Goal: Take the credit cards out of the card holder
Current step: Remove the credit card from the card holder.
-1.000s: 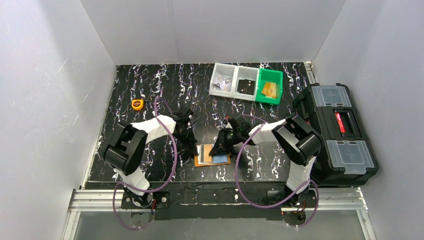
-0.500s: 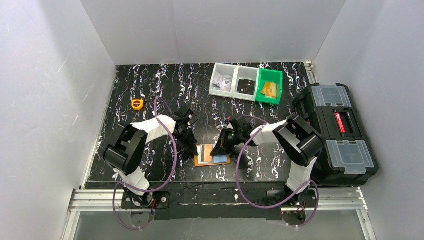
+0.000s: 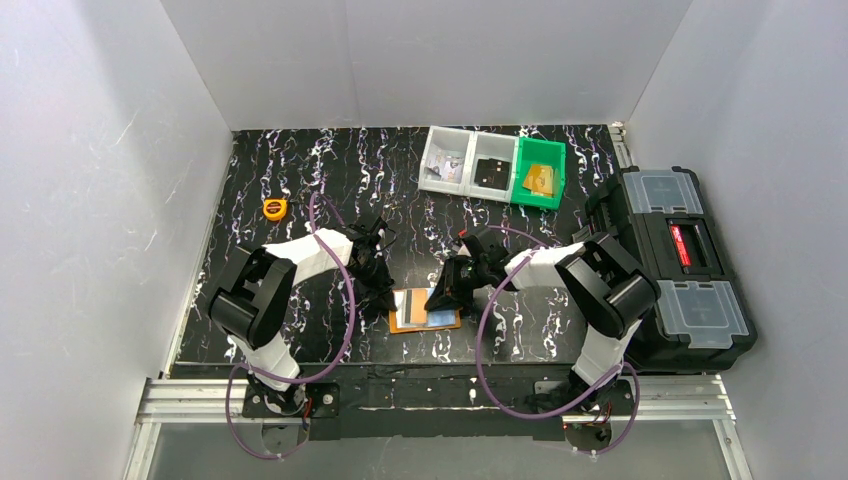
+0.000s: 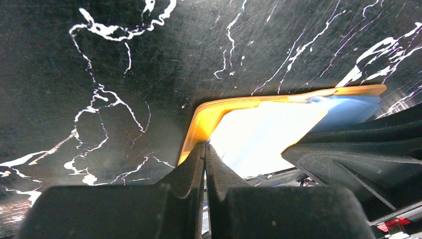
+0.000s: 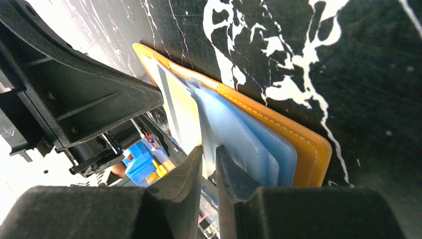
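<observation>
The orange card holder [image 3: 425,324] lies open and flat on the black marbled table, near the front. A whitish credit card [image 3: 410,307] and pale blue sleeves [image 3: 441,316] show inside it. My left gripper [image 3: 383,293] is shut, its tips [image 4: 204,145] resting on the card holder's [image 4: 198,121] left rim beside the whitish card [image 4: 259,134]. My right gripper [image 3: 441,300] stands at the holder's right half. In the right wrist view its jaws [image 5: 209,152] are a narrow gap apart, at the edge of the pale blue sleeves [image 5: 244,134] over the card holder [image 5: 309,149].
A yellow tape measure [image 3: 275,208] lies at the back left. Two white bins [image 3: 468,160] and a green bin [image 3: 539,172] stand at the back. A black toolbox [image 3: 672,265] sits at the right edge. White walls enclose the table.
The right arm's elbow has drifted a little to the right, with its gripper staying at the holder's right half. The left arm and the holder have not moved.
</observation>
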`<state>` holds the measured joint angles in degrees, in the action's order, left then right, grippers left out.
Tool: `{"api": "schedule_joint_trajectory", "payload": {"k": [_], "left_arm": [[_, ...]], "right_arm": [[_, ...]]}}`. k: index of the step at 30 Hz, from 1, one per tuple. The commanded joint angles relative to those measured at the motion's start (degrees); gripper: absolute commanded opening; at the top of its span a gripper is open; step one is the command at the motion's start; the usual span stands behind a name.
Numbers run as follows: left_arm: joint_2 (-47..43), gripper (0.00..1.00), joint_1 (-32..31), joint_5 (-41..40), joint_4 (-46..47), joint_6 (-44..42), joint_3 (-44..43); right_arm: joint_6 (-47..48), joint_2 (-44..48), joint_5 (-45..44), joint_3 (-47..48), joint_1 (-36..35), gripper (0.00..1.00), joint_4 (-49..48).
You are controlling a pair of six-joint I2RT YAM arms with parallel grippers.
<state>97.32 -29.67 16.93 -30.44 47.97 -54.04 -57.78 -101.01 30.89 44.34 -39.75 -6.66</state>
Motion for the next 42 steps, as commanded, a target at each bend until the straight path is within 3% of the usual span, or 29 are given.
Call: {"api": "schedule_joint_trajectory", "payload": {"k": [1,23,42], "left_arm": [[4.2,0.0,-0.4,-7.8,-3.7,-1.8,3.2],[4.5,0.0,-0.4,-7.3,-3.5,-1.9,3.1],[4.8,0.0,-0.4,-7.0,-3.0,-1.9,3.4]], "right_arm": [[-0.7,-2.6,0.9,-0.9,0.5,0.25,-2.2],[-3.2,-4.8,2.8,2.0,0.2,0.23,-5.4],[-3.1,-7.0,3.6,5.2,-0.7,0.14,-5.5]]}}
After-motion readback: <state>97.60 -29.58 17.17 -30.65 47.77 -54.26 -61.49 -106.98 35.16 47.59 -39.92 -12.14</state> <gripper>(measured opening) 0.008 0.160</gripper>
